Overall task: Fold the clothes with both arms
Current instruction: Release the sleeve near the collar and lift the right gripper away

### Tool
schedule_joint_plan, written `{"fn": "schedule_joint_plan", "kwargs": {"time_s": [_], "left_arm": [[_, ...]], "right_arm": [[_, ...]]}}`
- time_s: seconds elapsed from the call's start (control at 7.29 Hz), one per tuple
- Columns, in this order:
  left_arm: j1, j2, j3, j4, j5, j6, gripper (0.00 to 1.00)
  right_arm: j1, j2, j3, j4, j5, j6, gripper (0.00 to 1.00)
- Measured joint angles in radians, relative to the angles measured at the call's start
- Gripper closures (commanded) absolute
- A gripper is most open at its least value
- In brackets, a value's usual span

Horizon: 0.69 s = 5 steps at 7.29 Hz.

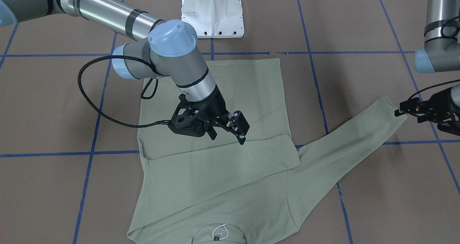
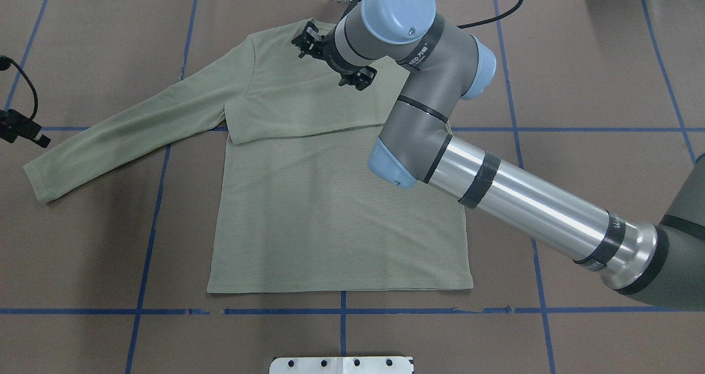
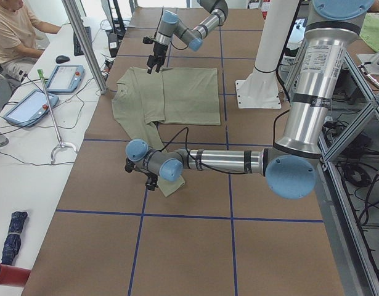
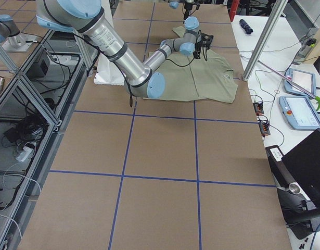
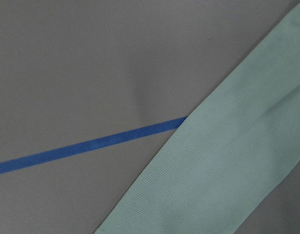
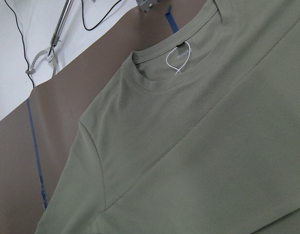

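Note:
The sage-green shirt [image 1: 222, 186] [image 2: 330, 214] lies flat on the brown table. One sleeve [image 2: 297, 109] is folded across the chest. The other sleeve [image 1: 352, 143] [image 2: 121, 137] stretches out sideways. My right gripper [image 1: 230, 130] [image 2: 330, 60] hovers open and empty above the chest, near the folded sleeve. Its wrist view shows the neck with the black label [image 6: 179, 47] and the white string loop [image 6: 176, 62]. My left gripper [image 1: 408, 111] [image 2: 22, 129] is beside the outstretched sleeve's cuff [image 1: 390, 107] and looks open. Its wrist view shows only the sleeve [image 5: 228, 165] and the table.
The white pedestal [image 1: 212, 14] [image 2: 341, 364] stands at the robot's side of the table. Blue tape lines [image 2: 160, 209] grid the brown surface. A side table with tablets [image 3: 60, 77] and a seated operator [image 3: 10, 31] lies past the table's far edge.

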Motion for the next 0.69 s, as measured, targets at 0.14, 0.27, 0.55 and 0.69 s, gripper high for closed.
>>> {"fn": "schedule_joint_plan", "kwargs": {"time_s": [0.14, 0.27, 0.55, 0.69], "left_arm": [[0.009, 0.018, 0.03, -0.048, 0.013, -0.009, 0.02], [0.012, 0.035, 0.048, -0.083, 0.018, -0.012, 0.03], [0.015, 0.047, 0.056, -0.104, 0.02, -0.015, 0.04], [0.018, 0.047, 0.056, -0.106, 0.02, -0.015, 0.06]], "right_arm": [[0.007, -0.015, 0.011, -0.001, 0.009, -0.001, 0.04], [0.015, -0.033, 0.028, -0.003, 0.015, -0.002, 0.04], [0.073, -0.157, 0.141, -0.008, 0.07, -0.01, 0.01], [0.116, -0.247, 0.215, -0.008, 0.115, -0.025, 0.01]]}}
